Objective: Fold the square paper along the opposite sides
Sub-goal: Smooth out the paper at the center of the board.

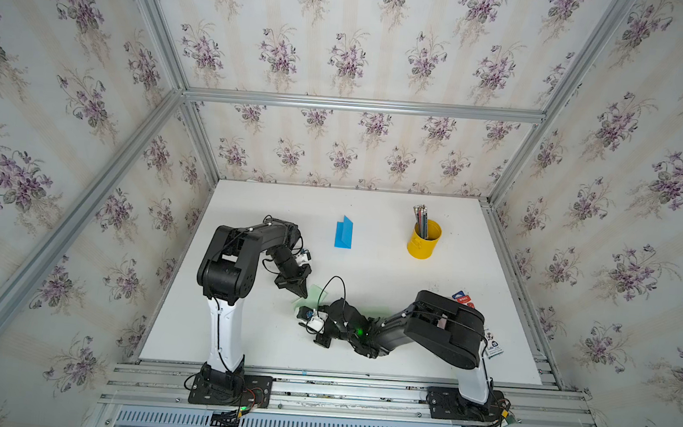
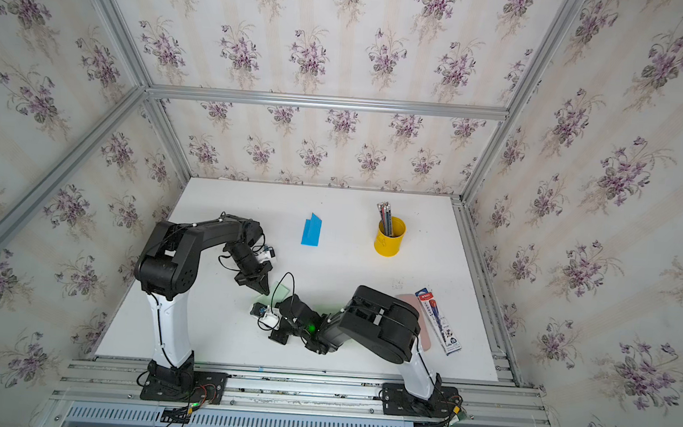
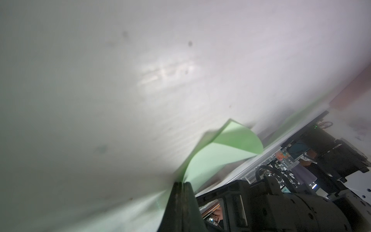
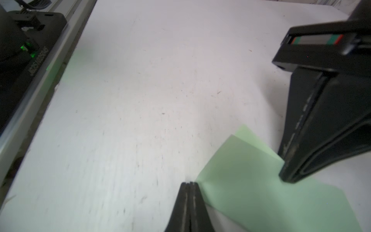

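Gripping, L arm: left gripper (image 1: 302,291) is seen w/ jaws clenched together and its tip set down on the green paper (image 4: 251,180). Whether a layer is pinched btw. the jaws cannot be told.
Gripping, R arm: right gripper (image 4: 189,183) is shown clenched w/ nothing held. Its tips are lowered to the table (image 1: 369,266) just beside a corner of the green paper; contact w/ the edge cannot be told. It is hidden under its wrist cam in both top views.
Task item pos.: green paper is located near table centre, btw. the 2 grippers.
Fold state: 2 layers are seen in R wrist view, the upper one offset so a strip of the lower is exposed. In L wrist view one flap is curled up off the table next to the L tip.
Back centre: a blue paper (image 1: 343,233), already folded, is placed well apart from both arms, w/ one flap raised.
Back right: a yellow cup (image 1: 424,238) is stood upright, filled w/ pencils (image 1: 420,220).
Right side: a pen pack (image 2: 437,320) is laid along a pink sheet (image 2: 409,305), which is partly covered by the R arm.
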Controlling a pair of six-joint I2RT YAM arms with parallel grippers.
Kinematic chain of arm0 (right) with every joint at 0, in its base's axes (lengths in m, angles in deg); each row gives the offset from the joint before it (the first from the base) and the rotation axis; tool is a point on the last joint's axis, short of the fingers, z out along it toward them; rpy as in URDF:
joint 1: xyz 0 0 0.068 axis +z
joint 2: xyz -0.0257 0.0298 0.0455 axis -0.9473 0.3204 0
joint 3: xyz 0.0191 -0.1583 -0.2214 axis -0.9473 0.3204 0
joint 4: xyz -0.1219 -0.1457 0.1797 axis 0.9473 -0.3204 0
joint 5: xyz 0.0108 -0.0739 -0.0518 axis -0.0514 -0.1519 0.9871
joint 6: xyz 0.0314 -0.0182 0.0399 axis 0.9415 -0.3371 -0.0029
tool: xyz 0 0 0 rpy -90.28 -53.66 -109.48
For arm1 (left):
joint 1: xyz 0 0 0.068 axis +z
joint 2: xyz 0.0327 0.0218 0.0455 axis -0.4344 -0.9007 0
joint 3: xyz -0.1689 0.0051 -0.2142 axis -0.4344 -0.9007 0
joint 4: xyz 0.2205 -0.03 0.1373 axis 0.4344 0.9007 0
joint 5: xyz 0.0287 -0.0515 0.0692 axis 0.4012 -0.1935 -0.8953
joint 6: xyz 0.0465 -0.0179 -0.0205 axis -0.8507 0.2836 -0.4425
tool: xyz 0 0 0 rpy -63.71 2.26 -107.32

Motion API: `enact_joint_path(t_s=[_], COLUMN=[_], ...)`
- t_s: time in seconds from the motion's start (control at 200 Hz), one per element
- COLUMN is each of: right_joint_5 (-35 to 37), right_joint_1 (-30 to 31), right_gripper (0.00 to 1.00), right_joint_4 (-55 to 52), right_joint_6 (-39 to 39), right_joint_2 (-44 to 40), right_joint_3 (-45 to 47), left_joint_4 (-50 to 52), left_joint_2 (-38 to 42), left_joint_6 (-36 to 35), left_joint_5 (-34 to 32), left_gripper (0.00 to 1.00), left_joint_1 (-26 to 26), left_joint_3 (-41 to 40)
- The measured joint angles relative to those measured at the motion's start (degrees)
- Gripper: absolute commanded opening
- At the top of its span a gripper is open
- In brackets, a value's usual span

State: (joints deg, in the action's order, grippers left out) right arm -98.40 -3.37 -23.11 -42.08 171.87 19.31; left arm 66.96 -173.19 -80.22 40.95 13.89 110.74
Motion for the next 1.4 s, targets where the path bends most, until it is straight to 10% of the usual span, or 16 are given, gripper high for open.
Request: enact_joint_path(t_s=[0.35, 0.809, 1.399], right_joint_5=[1.03, 7.50, 13.00], right_joint_1=[-10.54, -8.61, -7.76], right_gripper=[0.00, 0.00, 0.00], right_joint_4=[-0.74, -0.15, 6.19], right_joint_6=[6.14, 8.98, 9.62], right_joint_2=[-18.05, -3.06, 4.28], right_joint_3=[6.56, -1.75, -1.20], left_joint_4=[-12.11, -29.62, -35.10], left_joint_2=[10.47, 23.74, 25.64], left_joint_6=[7.30, 29.46, 33.53], left_joint_5=[1.07, -5.20, -8.66], left_gripper=[0.00, 0.00, 0.00], left_joint_1=[0.04, -5.38, -7.28], left_joint_3=[-13.00, -27.10, -29.46])
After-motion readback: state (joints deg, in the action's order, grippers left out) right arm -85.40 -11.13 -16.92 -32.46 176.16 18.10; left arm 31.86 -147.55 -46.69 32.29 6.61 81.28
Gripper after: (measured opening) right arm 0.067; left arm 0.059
